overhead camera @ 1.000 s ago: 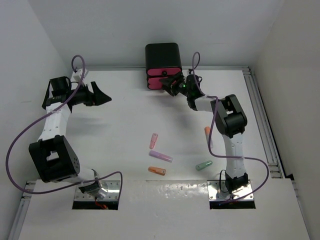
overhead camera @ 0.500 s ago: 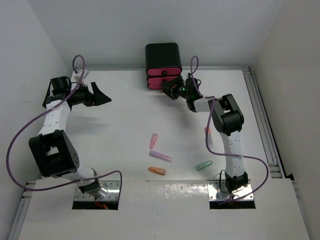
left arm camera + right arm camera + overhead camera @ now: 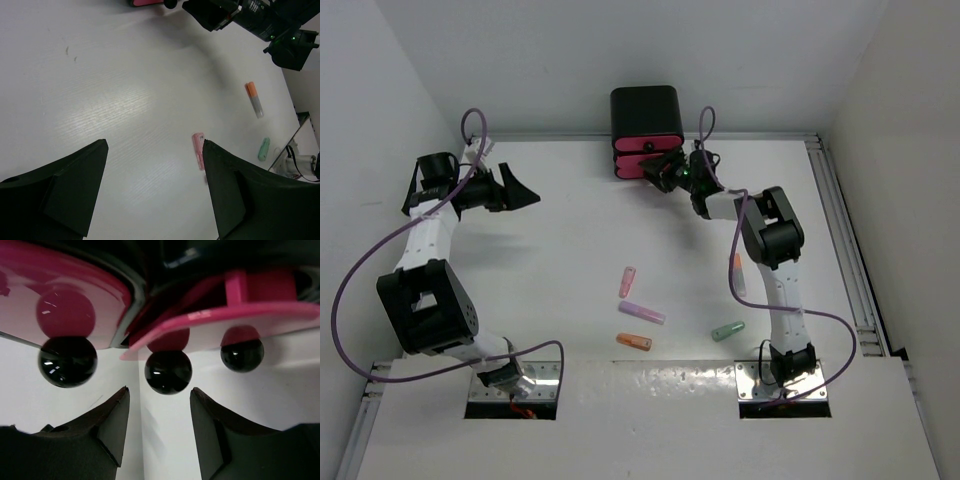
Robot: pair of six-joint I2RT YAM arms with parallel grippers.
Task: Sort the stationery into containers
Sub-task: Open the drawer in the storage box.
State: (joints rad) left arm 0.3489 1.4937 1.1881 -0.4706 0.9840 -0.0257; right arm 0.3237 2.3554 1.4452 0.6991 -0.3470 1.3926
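Right gripper (image 3: 159, 395) was spread, with the small dark round knob (image 3: 168, 372) of the pink drawers (image 3: 647, 147) just beyond its tips. Left gripper (image 3: 155, 145) was spread too. Pastel stationery sticks (image 3: 641, 313) lay mid-table. I judged a shallow pinch might slip off.

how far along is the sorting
Done: nothing visible. Pink stick, purple stick, orange stick and green stick lie on the table. In hand: right pincer open at a drawer knob. Left: opening the drawers, moving every stick in.
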